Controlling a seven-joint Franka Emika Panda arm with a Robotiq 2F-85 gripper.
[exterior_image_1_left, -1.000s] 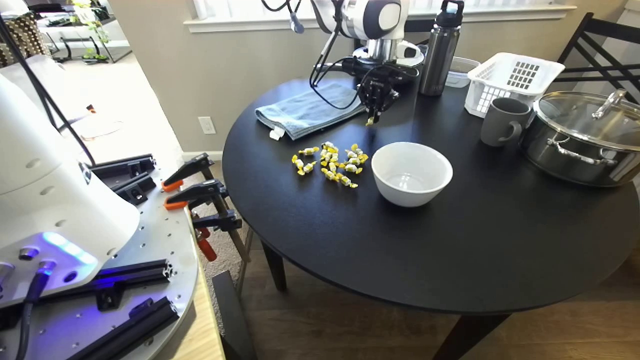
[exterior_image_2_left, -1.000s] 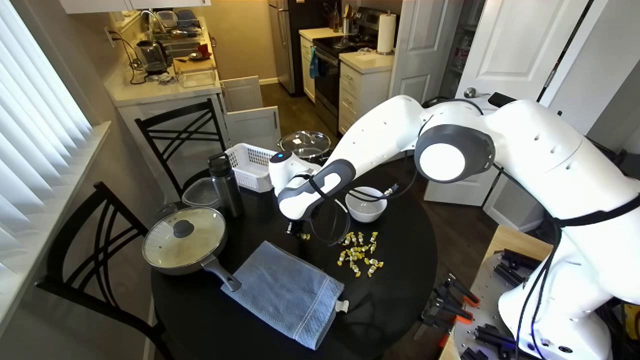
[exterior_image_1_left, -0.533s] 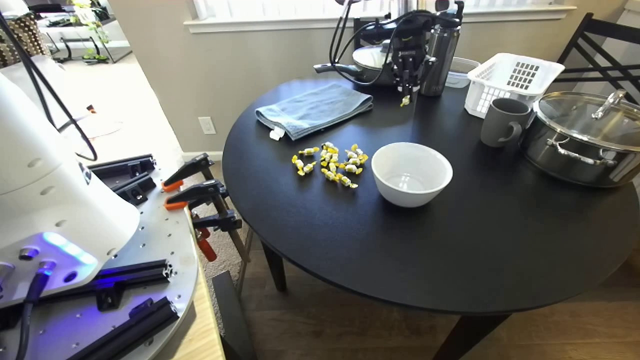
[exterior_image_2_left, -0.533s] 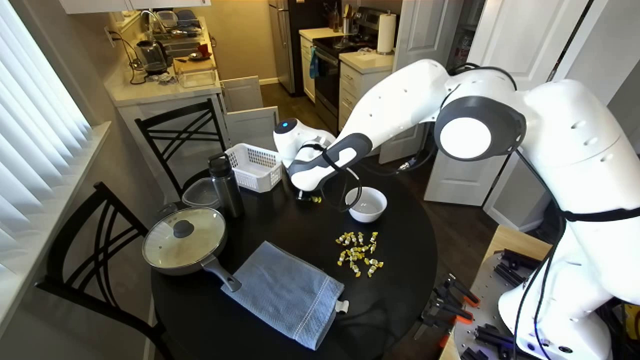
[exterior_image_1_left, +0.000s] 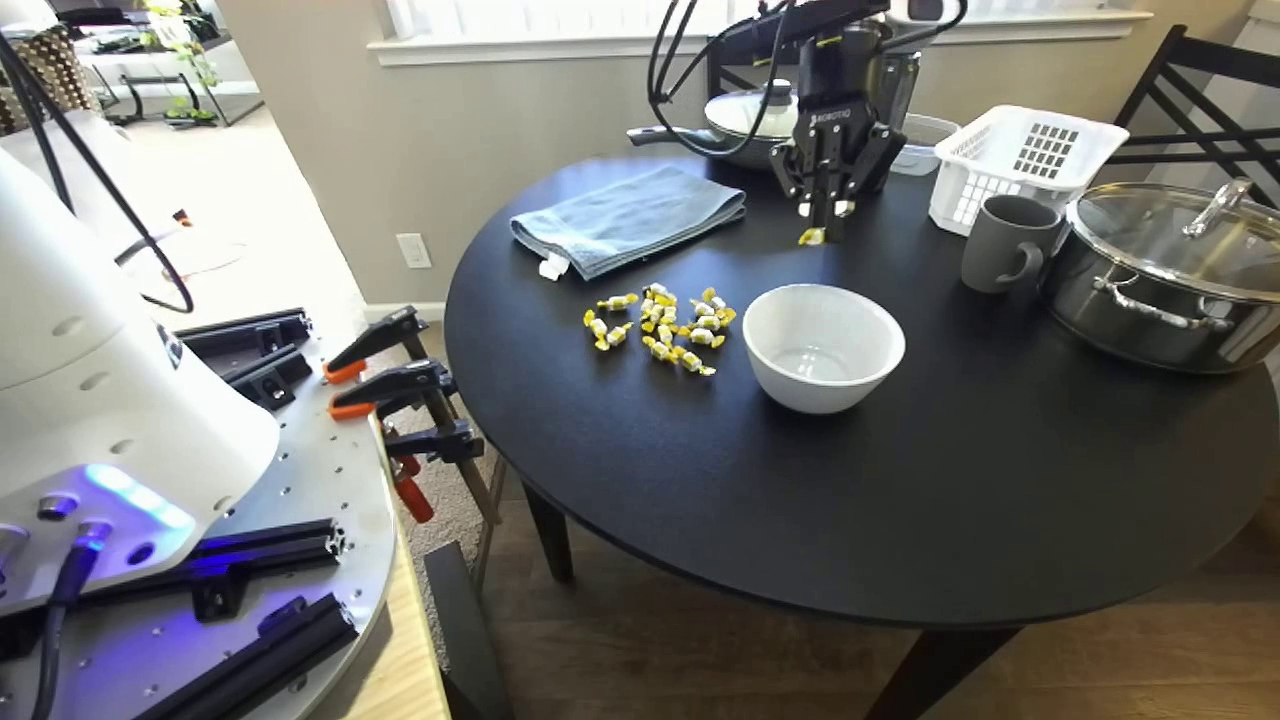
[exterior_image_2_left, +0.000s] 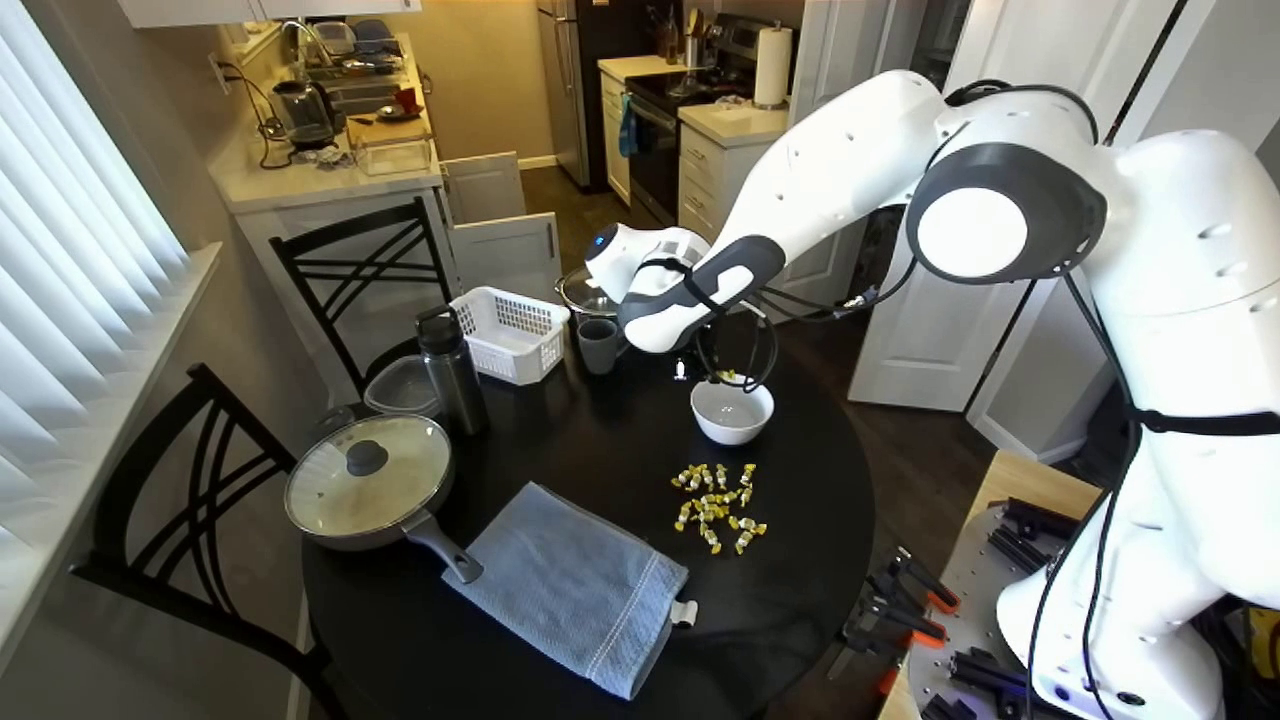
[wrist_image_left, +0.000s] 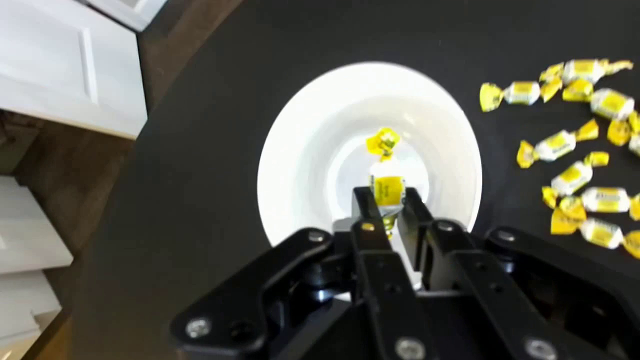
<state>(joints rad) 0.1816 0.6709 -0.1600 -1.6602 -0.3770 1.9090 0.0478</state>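
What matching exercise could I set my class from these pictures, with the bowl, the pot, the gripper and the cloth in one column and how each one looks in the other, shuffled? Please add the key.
Things
1. bowl
2. pot
3. gripper
4. cloth

How each looks
A. holding a wrapped candy
B. blue, lying flat
C. topped with a clear lid
D. white, round-rimmed

Right pairs: 1-D, 2-C, 3-A, 4-B

In an exterior view, wrapped yellow-and-white candies (exterior_image_2_left: 711, 508) are seen on a round black table (exterior_image_2_left: 560, 445), near a round white bowl (exterior_image_2_left: 733, 428) and a blue cloth towel (exterior_image_2_left: 582, 590).
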